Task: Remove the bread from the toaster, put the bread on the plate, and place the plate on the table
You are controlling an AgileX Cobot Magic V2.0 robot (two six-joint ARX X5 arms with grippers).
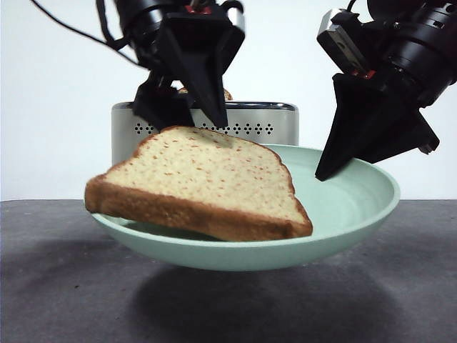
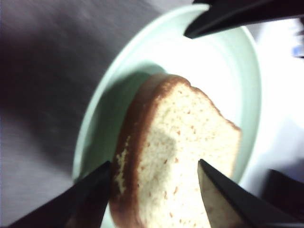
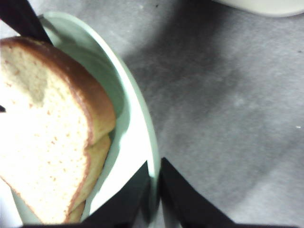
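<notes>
The bread (image 1: 200, 179) lies tilted across the pale mint plate (image 1: 357, 207), its near corner overhanging the plate's left rim. The plate hangs above the table (image 1: 57, 286) and casts a shadow on it. My right gripper (image 1: 325, 170) is shut on the plate's right rim; in the right wrist view that gripper (image 3: 156, 183) pinches the rim of the plate (image 3: 137, 137) beside the bread (image 3: 47, 133). My left gripper (image 1: 186, 118) hovers open at the bread's far edge. In the left wrist view that gripper (image 2: 154, 190) straddles the bread (image 2: 180, 166) over the plate (image 2: 142, 71). The cream toaster (image 1: 275, 128) stands behind.
A dark crust tip of another slice (image 1: 227, 94) pokes out of the toaster's top behind the left gripper. A pale object's edge (image 3: 266, 4) shows at the far side of the table in the right wrist view.
</notes>
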